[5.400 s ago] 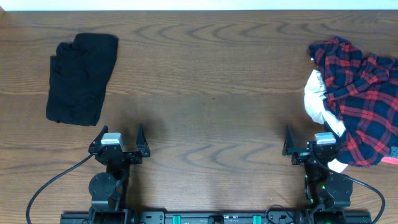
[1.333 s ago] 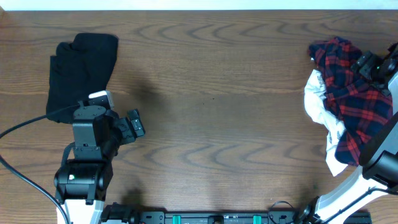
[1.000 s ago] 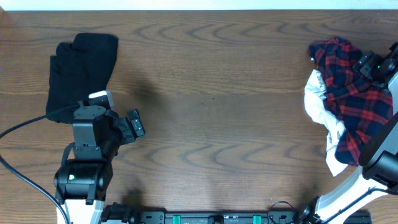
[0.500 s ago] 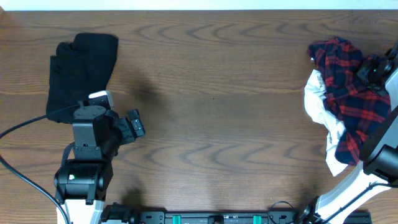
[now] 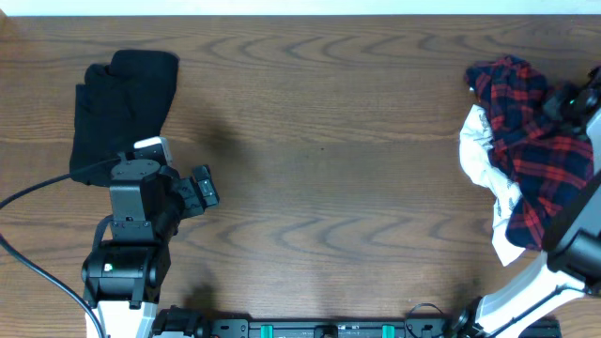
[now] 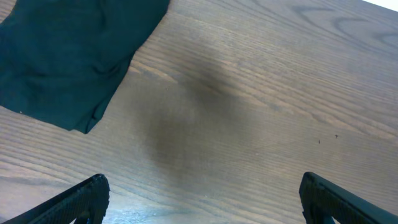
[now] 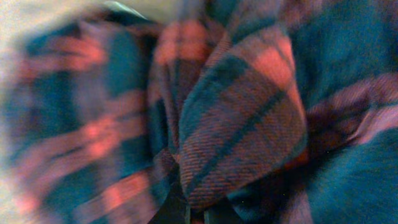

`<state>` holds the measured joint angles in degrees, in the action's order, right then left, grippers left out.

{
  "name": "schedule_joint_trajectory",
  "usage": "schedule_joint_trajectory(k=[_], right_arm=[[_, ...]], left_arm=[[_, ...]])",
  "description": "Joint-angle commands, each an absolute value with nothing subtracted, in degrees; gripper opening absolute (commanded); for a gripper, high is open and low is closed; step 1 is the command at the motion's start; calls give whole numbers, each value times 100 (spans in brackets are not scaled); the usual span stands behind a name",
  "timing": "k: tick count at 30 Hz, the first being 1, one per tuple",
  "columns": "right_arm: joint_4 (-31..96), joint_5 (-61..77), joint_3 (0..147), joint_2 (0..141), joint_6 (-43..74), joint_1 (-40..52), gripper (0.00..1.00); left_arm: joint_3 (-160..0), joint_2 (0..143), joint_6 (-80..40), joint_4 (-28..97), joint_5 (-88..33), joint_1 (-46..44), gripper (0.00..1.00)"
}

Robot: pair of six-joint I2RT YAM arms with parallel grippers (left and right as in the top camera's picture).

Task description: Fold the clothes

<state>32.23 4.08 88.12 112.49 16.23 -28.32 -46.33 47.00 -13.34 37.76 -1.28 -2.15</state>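
**Shirt pinched, spreading comes next**

The plaid shirt [image 5: 535, 141] lies crumpled at three o'clock on the table [image 5: 319, 141], over a white garment [image 5: 477, 155]. The right gripper [image 5: 562, 101] is clenched on a fold near its top. The left gripper [image 5: 202, 186] hangs wide open at eight o'clock, beside the black garment [image 5: 122, 113]. Next, probably: drag the shirt centreward and flatten it.

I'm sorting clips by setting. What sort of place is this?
Probably a robotics lab workbench: a wooden table, robot arms mounted at its edge, and a plaid shirt and black garment set out.
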Motion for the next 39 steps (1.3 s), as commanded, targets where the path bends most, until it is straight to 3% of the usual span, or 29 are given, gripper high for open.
schedule_joint_trajectory(k=[1, 8, 17, 27, 39], right_arm=[[3170, 1044, 8925, 10160, 1190, -2714, 1], [3144, 2246, 8925, 8667, 283, -1931, 1], [3103, 1942, 8925, 7439, -333, -499, 1], [2596, 902, 8927, 6556, 593, -764, 1], [2427, 471, 9376, 6460, 808, -1315, 1]], left_arm=[[-4783, 4683, -1343, 3793, -104, -239, 98], [-4783, 4683, -1345, 3795, -104, -239, 98], [-4783, 4683, -1345, 3795, -104, -239, 98], [-4783, 4683, -1345, 3795, -104, -239, 98], [-4783, 4683, -1345, 3795, -104, -239, 98]])
